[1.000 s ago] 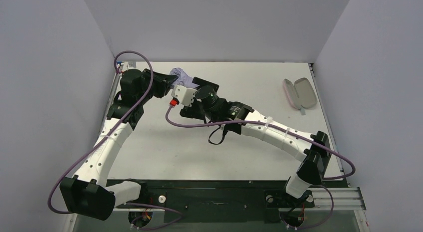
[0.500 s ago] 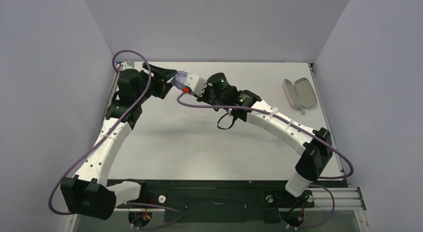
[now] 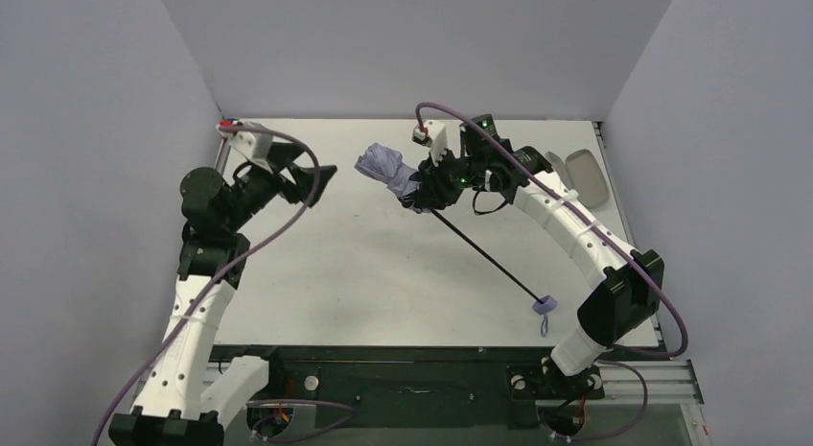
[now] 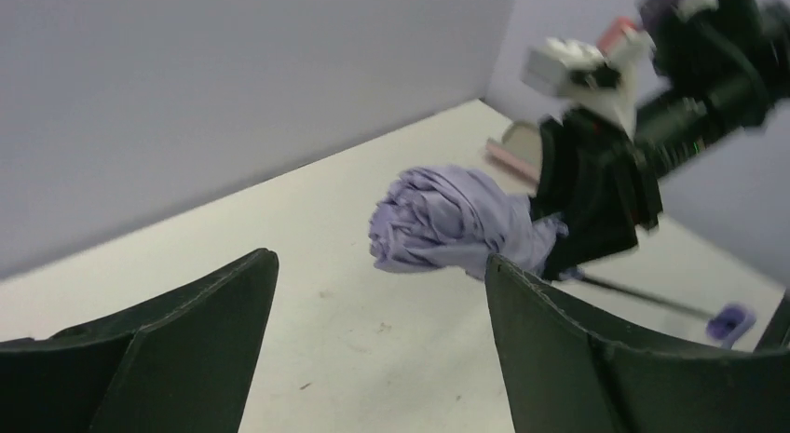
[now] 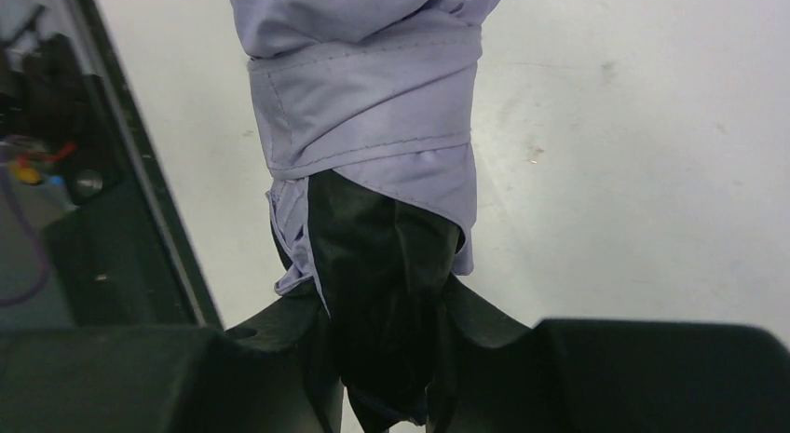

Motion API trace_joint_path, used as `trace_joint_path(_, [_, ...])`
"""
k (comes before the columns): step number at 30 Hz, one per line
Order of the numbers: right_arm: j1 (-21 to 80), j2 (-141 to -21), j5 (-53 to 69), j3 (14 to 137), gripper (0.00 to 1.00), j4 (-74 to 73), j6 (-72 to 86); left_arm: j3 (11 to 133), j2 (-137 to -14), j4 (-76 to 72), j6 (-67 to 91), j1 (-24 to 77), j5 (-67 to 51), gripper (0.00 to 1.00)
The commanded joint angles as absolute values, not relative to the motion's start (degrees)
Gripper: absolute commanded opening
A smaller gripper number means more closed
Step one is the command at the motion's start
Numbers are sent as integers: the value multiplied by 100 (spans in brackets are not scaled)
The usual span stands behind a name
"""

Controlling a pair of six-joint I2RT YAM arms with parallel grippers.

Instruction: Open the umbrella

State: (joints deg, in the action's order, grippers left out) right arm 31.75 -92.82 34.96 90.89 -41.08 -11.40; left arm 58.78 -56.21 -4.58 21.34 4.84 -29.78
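The umbrella's folded lavender canopy (image 3: 382, 166) hangs above the far middle of the table, held by my right gripper (image 3: 422, 189), which is shut on the black lower end of the bundle (image 5: 384, 265). A lavender strap (image 5: 363, 102) wraps the canopy. The thin black shaft (image 3: 479, 249) runs out extended toward the near right, ending in the small lavender handle (image 3: 545, 303). My left gripper (image 3: 312, 180) is open and empty, left of the canopy and apart from it. In the left wrist view the canopy (image 4: 447, 219) shows between and beyond its fingers (image 4: 550, 331).
The oval pale hinged case (image 3: 583, 170) lies open at the far right, partly behind the right arm. Grey walls close in the table at the left, back and right. The black rail (image 3: 412, 355) runs along the near edge.
My left gripper has let go of the umbrella and drawn back left. My right gripper has carried the canopy right and a little toward the near side, and the shaft is now extended with the handle at the near right.
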Motion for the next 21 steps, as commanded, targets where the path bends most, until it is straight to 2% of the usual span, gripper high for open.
trace_joint_path(1, [3117,-8825,5438,9051,0,-3832,-306,5589,-4892,420,-2190,1049,-4842,77])
trace_joint_path(4, [3143,-8844,5936,8904,0,-3854,-79,5685,-4725,1682,-4521,1682,-4753,71])
trace_joint_path(8, [3217,-8825,6105,8738,0,-3869,-1,5866,-4820,2760,-6090,2518,-4363,63])
trace_joint_path(12, [3296,-8771,6145,8564,0,-3865,110,5930,-4923,3165,-6891,3241,-3867,54])
trace_joint_path(21, [3557,-8534,6132,8145,0,-3867,117,5816,-5006,3286,-7533,3816,-3431,50])
